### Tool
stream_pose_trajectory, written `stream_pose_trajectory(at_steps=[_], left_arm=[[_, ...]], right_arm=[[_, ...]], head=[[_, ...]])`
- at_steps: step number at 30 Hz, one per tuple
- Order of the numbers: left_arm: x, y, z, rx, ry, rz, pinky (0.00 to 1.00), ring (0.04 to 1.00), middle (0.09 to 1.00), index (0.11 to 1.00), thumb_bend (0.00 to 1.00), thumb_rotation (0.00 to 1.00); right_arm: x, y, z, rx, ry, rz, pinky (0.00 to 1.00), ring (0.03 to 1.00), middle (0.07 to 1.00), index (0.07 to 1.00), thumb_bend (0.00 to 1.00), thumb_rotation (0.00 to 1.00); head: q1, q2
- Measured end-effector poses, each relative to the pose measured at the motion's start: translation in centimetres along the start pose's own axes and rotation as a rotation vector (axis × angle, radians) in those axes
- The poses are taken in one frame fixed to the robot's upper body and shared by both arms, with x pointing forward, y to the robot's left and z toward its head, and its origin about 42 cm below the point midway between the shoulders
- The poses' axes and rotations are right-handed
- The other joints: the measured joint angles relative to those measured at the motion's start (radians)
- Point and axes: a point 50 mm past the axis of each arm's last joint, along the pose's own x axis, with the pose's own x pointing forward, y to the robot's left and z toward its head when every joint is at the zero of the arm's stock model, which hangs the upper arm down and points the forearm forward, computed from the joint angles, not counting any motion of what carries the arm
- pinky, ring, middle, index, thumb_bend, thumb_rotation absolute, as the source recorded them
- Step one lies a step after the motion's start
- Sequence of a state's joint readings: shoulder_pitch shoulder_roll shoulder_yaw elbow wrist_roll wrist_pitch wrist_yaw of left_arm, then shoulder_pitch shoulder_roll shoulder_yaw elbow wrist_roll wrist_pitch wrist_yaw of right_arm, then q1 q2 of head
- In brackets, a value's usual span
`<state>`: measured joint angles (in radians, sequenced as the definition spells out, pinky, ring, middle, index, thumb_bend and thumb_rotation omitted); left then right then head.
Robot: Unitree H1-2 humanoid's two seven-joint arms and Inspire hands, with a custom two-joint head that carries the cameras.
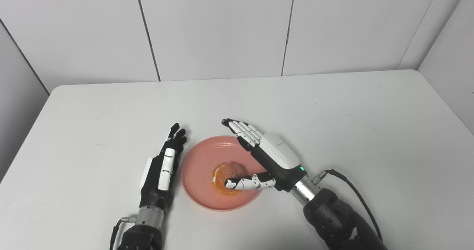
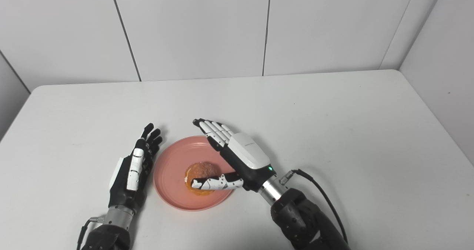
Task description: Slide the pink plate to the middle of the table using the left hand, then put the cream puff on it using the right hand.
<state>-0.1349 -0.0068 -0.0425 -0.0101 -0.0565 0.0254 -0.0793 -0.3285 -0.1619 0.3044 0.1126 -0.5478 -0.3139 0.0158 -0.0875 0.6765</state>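
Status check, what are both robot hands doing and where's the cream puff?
Left robot hand open, beside the pink plate. Right robot hand open over the plate, thumb across the cream puff. Puff on plate. Nothing in the way.

The right hand covers the far right rim of the pink plate, and its thumb crosses part of the cream puff. Both forearms and the surface are cut off at the bottom edge.
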Motion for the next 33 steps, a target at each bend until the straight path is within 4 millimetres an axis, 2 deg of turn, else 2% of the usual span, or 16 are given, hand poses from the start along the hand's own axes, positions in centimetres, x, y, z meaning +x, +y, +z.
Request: stream_pose_trajectory(at_steps=[3,9,15,25,29,33], left_arm=[[0.0,0.0,0.0,-0.004,-0.002,0.006,0.99,0.952,0.953,0.944,0.64,1.00],[0.0,0.1,-0.4,-0.014,-0.014,0.019,0.96,0.945,0.948,0.938,0.64,1.00],[0.1,0.0,-0.4,-0.024,-0.022,0.039,0.96,0.945,0.947,0.930,0.66,1.00],[0.1,0.0,-0.4,-0.049,-0.028,0.045,0.98,0.959,0.960,0.935,0.63,1.00],[0.1,0.0,-0.4,-0.051,-0.029,0.045,0.98,0.961,0.959,0.933,0.62,1.00],[0.1,0.0,-0.4,-0.050,-0.035,0.045,0.98,0.962,0.960,0.932,0.62,1.00]], right_arm=[[-0.8,0.9,-0.9,0.090,0.050,-0.096,1.00,1.000,1.000,1.000,0.76,0.98],[-0.7,0.7,-0.7,0.203,0.051,-0.209,1.00,1.000,1.000,1.000,0.71,1.00],[-1.1,0.9,-0.8,0.296,0.142,-0.308,1.00,1.000,1.000,1.000,0.78,1.00],[-1.8,2.2,-0.5,0.536,0.289,-0.395,1.00,1.000,1.000,1.000,0.70,1.00],[-2.2,2.9,0.0,0.633,0.326,-0.409,1.00,1.000,1.000,1.000,0.70,1.00],[-2.4,3.0,-0.1,0.748,0.346,-0.422,1.00,1.000,1.000,1.000,0.67,0.93]], head=[[0.000,0.000],[0.003,0.002],[0.005,0.002],[0.002,0.006],[0.000,0.006],[0.000,0.008]])
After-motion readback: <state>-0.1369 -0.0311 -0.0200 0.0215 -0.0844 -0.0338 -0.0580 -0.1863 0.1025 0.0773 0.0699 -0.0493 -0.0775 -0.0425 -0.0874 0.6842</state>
